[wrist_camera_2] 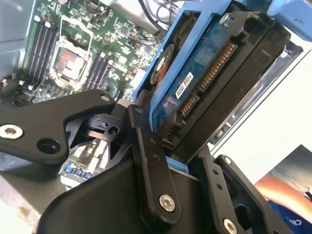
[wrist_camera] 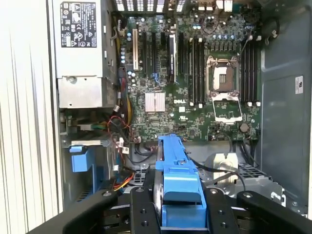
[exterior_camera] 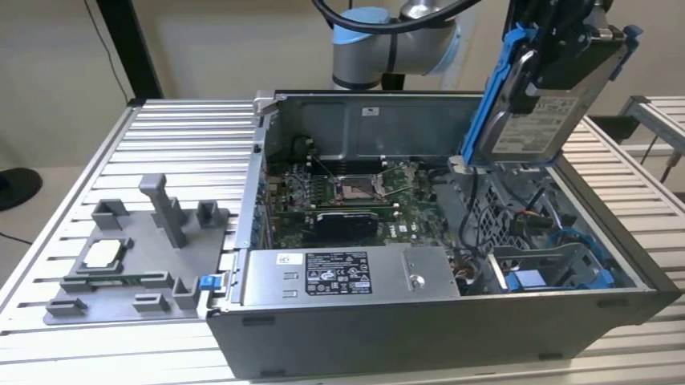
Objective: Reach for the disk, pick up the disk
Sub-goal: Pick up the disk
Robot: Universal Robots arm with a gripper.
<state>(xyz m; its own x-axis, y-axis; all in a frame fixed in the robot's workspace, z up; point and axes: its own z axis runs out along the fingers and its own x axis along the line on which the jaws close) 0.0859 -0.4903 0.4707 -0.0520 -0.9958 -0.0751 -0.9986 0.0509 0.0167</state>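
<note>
Already lifted | disk [exterior_camera: 532, 112] is pinched between gripper [exterior_camera: 567, 48] jaws, hung below it | long axis near-upright, slightly tilted | held clear above open computer case [exterior_camera: 450, 321]

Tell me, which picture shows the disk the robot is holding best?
The exterior view: there the disk hangs whole above the open computer case, held by the gripper, its label and blue frame clear. The second wrist view shows its circuit-board underside and connectors close up. The first wrist view shows its blue edge.
</note>
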